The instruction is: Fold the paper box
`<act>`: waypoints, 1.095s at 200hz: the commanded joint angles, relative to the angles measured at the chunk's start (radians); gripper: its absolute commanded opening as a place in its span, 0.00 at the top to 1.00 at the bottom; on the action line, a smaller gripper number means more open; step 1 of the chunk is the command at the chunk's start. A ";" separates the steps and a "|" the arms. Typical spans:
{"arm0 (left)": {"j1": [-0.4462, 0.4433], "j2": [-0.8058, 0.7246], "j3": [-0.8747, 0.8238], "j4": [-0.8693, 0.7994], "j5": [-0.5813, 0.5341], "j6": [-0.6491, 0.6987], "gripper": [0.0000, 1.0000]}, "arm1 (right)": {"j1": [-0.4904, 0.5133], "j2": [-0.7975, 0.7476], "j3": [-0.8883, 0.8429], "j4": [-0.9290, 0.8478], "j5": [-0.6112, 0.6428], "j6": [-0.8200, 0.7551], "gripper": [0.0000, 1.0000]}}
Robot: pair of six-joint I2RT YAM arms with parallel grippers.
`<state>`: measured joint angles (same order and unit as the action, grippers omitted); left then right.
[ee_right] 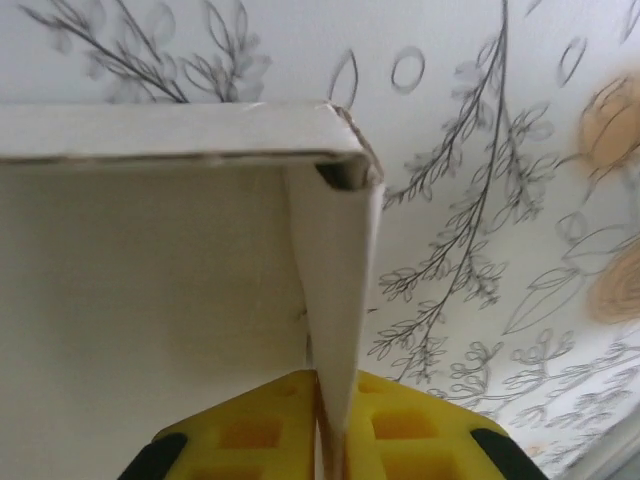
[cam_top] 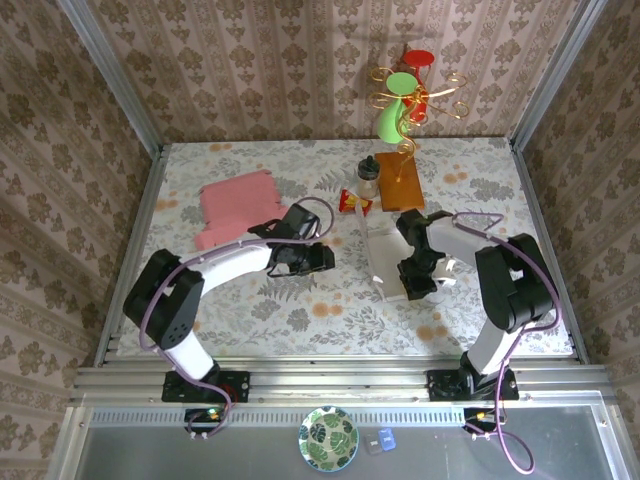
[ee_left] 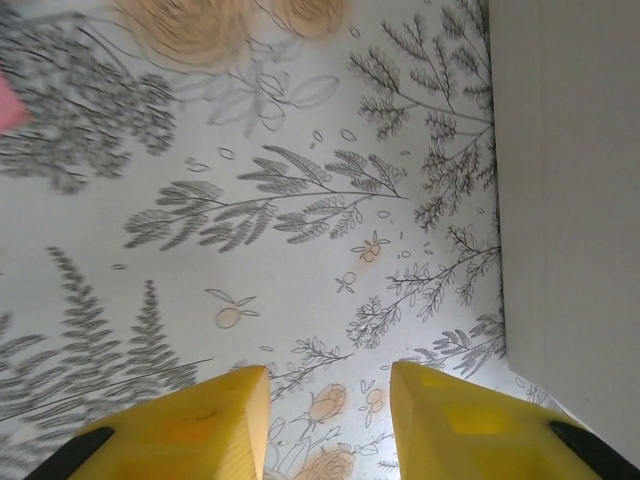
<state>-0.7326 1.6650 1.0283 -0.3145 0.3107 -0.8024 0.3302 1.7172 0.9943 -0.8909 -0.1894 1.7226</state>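
Lying flat, pink paper box, left fingers apart, right fingers pinching white card

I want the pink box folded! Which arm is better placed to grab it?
Left, probably: the left pincer is open and nearer the paper box; the right pincer is shut on the white card, farther away.

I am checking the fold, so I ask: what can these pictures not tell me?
- Right wrist view: the white folded card runs off the left edge; the right gripper covers its lower rim.
- Left wrist view: the pink paper box is a blurred corner at the left edge.
- Top view: its underside lies hidden on the table.
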 commanded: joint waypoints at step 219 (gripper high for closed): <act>-0.023 -0.267 -0.073 0.245 0.020 0.021 0.54 | -0.227 -0.002 0.179 0.113 0.036 -1.504 0.49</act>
<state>-0.7578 1.5127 1.0016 -0.1753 0.3111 -0.8108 0.1295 1.6596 1.1778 -0.7841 -0.0742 0.3782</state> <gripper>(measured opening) 0.444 0.507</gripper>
